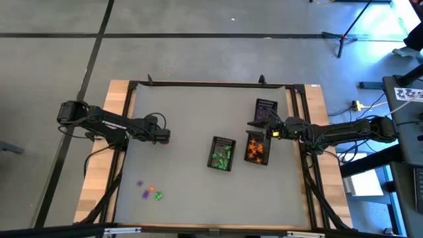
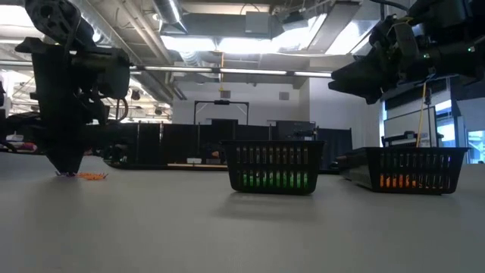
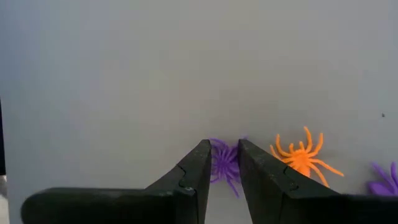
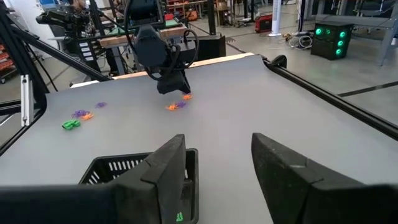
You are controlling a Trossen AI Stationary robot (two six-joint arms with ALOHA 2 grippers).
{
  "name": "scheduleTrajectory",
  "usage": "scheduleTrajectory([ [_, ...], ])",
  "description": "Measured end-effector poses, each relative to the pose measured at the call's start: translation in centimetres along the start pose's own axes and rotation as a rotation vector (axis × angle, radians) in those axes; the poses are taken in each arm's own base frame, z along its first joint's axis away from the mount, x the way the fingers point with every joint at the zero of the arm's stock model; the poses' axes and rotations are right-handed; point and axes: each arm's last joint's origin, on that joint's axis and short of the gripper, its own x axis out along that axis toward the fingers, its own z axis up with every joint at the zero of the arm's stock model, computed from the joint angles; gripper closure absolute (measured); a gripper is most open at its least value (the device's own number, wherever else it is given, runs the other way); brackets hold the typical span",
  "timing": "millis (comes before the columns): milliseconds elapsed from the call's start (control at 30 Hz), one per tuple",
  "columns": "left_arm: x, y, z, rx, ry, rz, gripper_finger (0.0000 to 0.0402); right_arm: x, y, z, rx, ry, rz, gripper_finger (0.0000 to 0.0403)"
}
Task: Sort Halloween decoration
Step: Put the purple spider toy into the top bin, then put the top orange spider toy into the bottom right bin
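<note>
On the tabletop [image 1: 192, 112]: three black mesh baskets. Green-filled basket [image 1: 222, 153] sits near the middle; orange-filled basket [image 1: 257, 147] is just beside it toward the right edge; purple-filled basket [image 1: 265, 110] lies beyond that, partly under the right arm.

Loose trinkets [image 1: 149, 192]: high view shows a small cluster near the front left corner, roughly four pieces in purple, orange and green. Right wrist view shows more, another orange and purple pair [image 4: 177, 104] directly under the left gripper, which the high view hides.

Left gripper [image 3: 224, 163] is down at the table surface, fingers partly closed and straddling a purple spider [image 3: 222, 163]; whether they are pinching it I cannot tell. An orange spider [image 3: 303, 155] lies just beside it, and another purple piece [image 3: 384, 182] shows at the frame edge.

Right gripper [image 4: 217, 160] hovers above the baskets, fingers spread apart, holding nothing. Low view shows only two baskets, green and orange.
</note>
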Motion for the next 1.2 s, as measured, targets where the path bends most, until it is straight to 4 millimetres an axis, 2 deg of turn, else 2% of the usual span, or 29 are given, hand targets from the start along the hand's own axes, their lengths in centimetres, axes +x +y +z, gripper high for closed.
scheduleTrajectory([
  [200, 0.0, -0.1, 0.0, 0.031, -0.001, -0.013, 0.0386, 0.0, 0.0, 0.0, 0.0, 0.0, 0.0, 0.0219],
  [267, 0.0, -0.2, 0.0, 0.034, -0.002, -0.015, 0.0396, 0.0, 0.0, 0.0, 0.001, 0.0, 0.0, 0.0219],
  [467, -0.4, -0.5, -0.1, 0.079, -0.021, -0.032, 0.0401, 0.0, 0.0, 0.0, 0.003, 0.002, 0.0, 0.0219],
  [833, -3.3, -2.2, 0.4, 0.136, -0.132, -0.095, 0.0401, 0.0, 0.0, 0.0, 0.004, 0.003, 0.0, 0.0219],
  [1200, -2.9, -2.0, 0.1, 0.147, -0.092, -0.088, 0.0394, 0.0, 0.0, 0.0, 0.012, 0.003, 0.003, 0.0219],
])
